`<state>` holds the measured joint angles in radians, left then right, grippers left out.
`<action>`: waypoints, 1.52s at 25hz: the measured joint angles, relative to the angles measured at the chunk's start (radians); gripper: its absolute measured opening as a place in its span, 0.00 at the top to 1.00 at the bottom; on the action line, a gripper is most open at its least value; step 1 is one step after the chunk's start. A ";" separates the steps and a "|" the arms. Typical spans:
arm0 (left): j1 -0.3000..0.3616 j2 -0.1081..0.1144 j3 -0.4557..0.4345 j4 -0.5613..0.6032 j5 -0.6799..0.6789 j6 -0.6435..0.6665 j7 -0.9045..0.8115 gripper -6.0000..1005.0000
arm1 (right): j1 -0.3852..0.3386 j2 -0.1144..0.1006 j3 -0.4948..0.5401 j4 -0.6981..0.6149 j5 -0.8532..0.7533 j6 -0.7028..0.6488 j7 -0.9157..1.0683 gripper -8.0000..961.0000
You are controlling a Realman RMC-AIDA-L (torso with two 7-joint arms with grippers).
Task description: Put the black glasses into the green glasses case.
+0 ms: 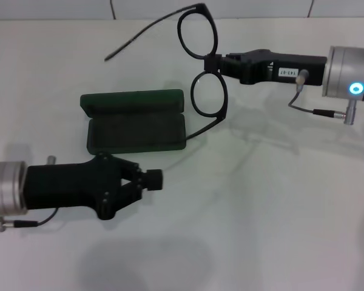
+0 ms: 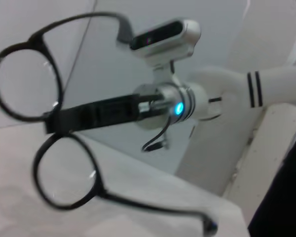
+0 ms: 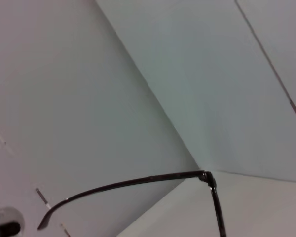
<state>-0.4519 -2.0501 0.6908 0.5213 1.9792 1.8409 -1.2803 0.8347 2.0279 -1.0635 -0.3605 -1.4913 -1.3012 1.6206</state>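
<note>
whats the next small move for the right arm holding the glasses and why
Probably carry the black glasses left and down toward the green glasses case. The right claw grips them by the bridge, lifted beside the case's right end, temples unfolded, and the case lies open. The left claw is moving in front of the case.

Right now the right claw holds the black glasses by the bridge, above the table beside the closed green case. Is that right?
Not quite: the green glasses case lies open, its lid raised upright behind the base, as the head view shows. The rest stands: the right claw grips the black glasses at the bridge, beside the case.
</note>
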 joint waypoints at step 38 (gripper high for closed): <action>-0.054 -0.014 0.001 -0.045 -0.140 -0.041 0.041 0.99 | -0.011 0.000 -0.520 -0.046 0.318 -0.031 -0.265 0.92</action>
<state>-0.5059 -2.0639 0.6914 0.4766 1.8395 1.7999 -1.2396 0.8239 2.0275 -1.5833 -0.4065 -1.1730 -1.3323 1.3559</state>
